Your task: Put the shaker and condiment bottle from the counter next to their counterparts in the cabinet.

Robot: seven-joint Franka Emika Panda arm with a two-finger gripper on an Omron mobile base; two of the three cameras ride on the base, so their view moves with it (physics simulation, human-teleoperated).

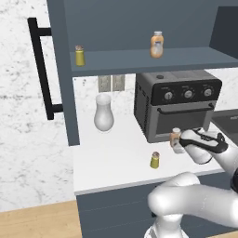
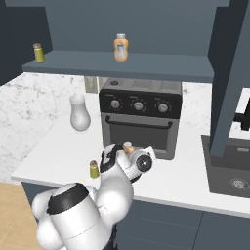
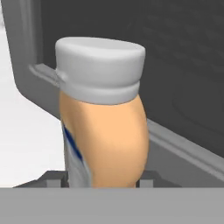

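Note:
The orange condiment bottle [image 3: 105, 131] with its pale grey cap stands on the white counter [image 1: 111, 158] just in front of the toaster oven. My gripper [image 1: 178, 145] reaches in from the right, and its two dark fingertips [image 3: 54, 177] press against the bottle's lower sides. A tiny yellow-green shaker [image 1: 155, 160] stands free on the counter to the bottle's front left. On the cabinet [image 1: 139, 61] shelf above stand the counterparts, a second shaker [image 1: 80, 56] at the left and a second orange bottle [image 1: 157, 44] further right.
A black toaster oven [image 1: 176, 102] fills the counter right behind the bottle. A white vase [image 1: 103, 114] stands at the back left. The open cabinet door with its black bar handle [image 1: 42, 69] hangs at the left. A dark sink [image 2: 229, 171] lies to the right.

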